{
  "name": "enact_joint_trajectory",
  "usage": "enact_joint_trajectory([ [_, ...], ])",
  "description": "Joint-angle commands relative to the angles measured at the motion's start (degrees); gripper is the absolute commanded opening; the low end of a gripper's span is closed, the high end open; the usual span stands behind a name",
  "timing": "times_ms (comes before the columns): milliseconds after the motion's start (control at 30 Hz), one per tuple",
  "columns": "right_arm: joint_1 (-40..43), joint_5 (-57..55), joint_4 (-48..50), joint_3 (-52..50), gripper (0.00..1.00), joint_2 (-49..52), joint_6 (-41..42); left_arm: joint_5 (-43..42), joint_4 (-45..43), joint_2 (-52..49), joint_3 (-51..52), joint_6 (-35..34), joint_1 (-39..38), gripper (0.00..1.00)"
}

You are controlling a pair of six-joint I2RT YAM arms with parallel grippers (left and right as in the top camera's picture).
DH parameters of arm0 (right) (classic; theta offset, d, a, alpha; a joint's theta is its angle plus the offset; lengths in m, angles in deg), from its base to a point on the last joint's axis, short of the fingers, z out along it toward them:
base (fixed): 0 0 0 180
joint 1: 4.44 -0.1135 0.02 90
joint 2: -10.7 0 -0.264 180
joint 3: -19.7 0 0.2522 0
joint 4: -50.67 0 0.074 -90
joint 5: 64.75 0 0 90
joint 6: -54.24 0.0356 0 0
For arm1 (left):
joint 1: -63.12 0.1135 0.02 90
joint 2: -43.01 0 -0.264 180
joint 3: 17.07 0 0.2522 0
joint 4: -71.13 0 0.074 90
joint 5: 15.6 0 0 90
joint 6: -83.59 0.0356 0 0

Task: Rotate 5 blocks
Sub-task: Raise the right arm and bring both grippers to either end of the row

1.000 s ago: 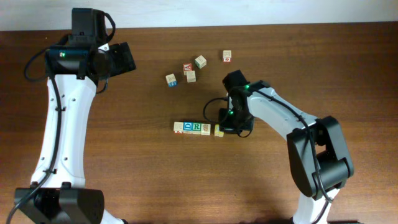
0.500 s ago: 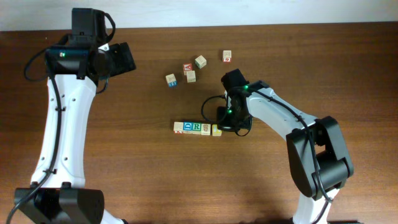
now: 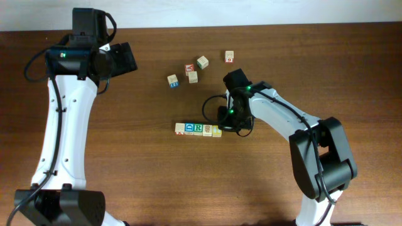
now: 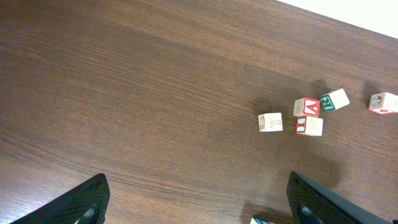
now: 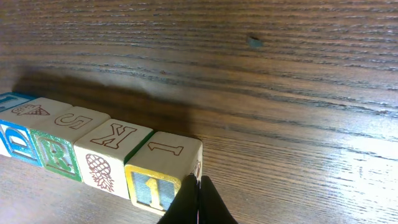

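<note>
Our right gripper [image 5: 199, 200] is pinched fully together with nothing between its fingers. Its tip sits at the lower right edge of the yellow-faced block [image 5: 151, 188], touching it as far as the wrist view lets us tell.

That block is the near end of a straight row of five, each block touching the next. The row runs away from the fingertips, to their left in the wrist view. Going outward from the tip, we see the pineapple block [image 5: 102, 167] next to the yellow one. After it comes the green R block [image 5: 55, 154], then the blue-letter block [image 5: 12, 138]. The far beige block [image 3: 180, 129] ends the row, farthest from the gripper.

Our left gripper [image 4: 196, 198] stands spread wide and holds nothing, hanging above the bare table [image 4: 124, 93]. It is well apart from the row. The loose cubes [image 4: 306, 107], the red-faced one among them, lie ahead of it, toward the side of the finger on the right in its wrist view. None of them is touching either finger.
</note>
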Motion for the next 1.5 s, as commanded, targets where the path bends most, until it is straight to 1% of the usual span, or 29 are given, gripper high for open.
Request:
enact_joint_trajectory([
  [0, -0.22, 0.94, 0.15, -0.17, 0.04, -0.39, 0.44, -0.42, -0.13, -0.50, 0.22, -0.35, 0.24, 0.89],
  [167, 0.87, 0.94, -0.15, 1.14, 0.04, -0.46, 0.37, -0.44, 0.13, -0.52, 0.22, -0.17, 0.24, 0.88],
  [267, 3.04, 0.94, -3.17, 4.79, 0.04, -0.57, -0.76, -3.41, 0.28, -0.52, 0.22, 5.01, 0.24, 0.87],
  [367, 6.16, 1.18, -8.79, 10.69, 0.04, -0.98, -3.56, -7.21, 0.28, -0.50, 0.22, 9.22, 0.24, 0.84],
  [433, 7.93, 1.38, -12.72, 14.64, 0.04, -1.25, -5.64, -8.83, 0.31, -0.50, 0.22, 11.47, 0.24, 0.84],
  [467, 9.05, 2.23, -15.61, 17.64, 0.04, -1.51, -7.56, -9.79, 0.31, -0.50, 0.22, 13.49, 0.24, 0.80],
  [533, 10.58, 4.42, -20.13, 22.27, 0.04, -2.03, -10.34, -11.34, 0.94, -0.55, 0.22, 16.09, 0.24, 0.79],
  [600, 11.45, 4.37, -23.98, 23.71, 0.04, -2.47, -10.38, -11.41, 2.67, -0.87, 0.22, 16.17, 0.24, 0.75],
  [633, 11.56, 4.35, -25.31, 23.69, 0.04, -2.49, -10.38, -11.39, 3.50, -1.09, 0.22, 16.17, 0.24, 0.66],
  [667, 11.58, 4.37, -26.47, 22.99, 0.04, -2.38, -10.38, -11.41, 5.22, -1.64, 0.24, 16.15, 0.24, 0.42],
  [700, 11.39, 4.39, -26.47, 21.92, 0.04, -2.34, -10.38, -11.41, 6.23, -2.14, 0.33, 15.54, 0.24, 0.24],
  [767, 10.88, 5.90, -25.16, 18.51, 0.04, -2.34, -10.40, -12.02, 7.15, -3.65, 1.14, 14.01, 0.24, 0.06],
  [833, 10.91, 10.95, -20.87, 14.69, 0.04, -2.36, -13.31, -14.78, 7.19, -5.46, 2.27, 14.01, 0.24, 0.00],
  [900, 11.56, 15.34, -16.92, 11.74, 0.04, -2.36, -14.49, -18.14, 7.13, -7.13, 3.82, 14.03, 0.24, 0.00],
  [1000, 13.81, 21.70, -13.16, 9.20, 0.04, -2.38, -16.87, -20.74, 7.15, -8.74, 5.81, 14.29, 0.24, 0.00],
  [1100, 17.05, 28.79, -12.02, 7.74, 0.04, -2.38, -20.90, -23.50, 7.23, -8.90, 7.28, 17.99, 0.24, 0.00],
  [1233, 21.09, 35.52, -11.93, 4.33, 0.04, -2.38, -26.16, -23.89, 7.91, -8.90, 10.05, 19.23, 0.20, 0.00],
  [1367, 22.69, 35.85, -8.92, -1.25, 0.05, -2.38, -26.58, -26.69, 4.00, -8.72, 15.37, 19.21, 0.20, 0.00],
  [1467, 22.53, 31.58, -5.42, -4.81, 0.05, -2.40, -22.56, -30.12, -0.11, -8.63, 19.30, 19.17, 0.20, 0.00],
])
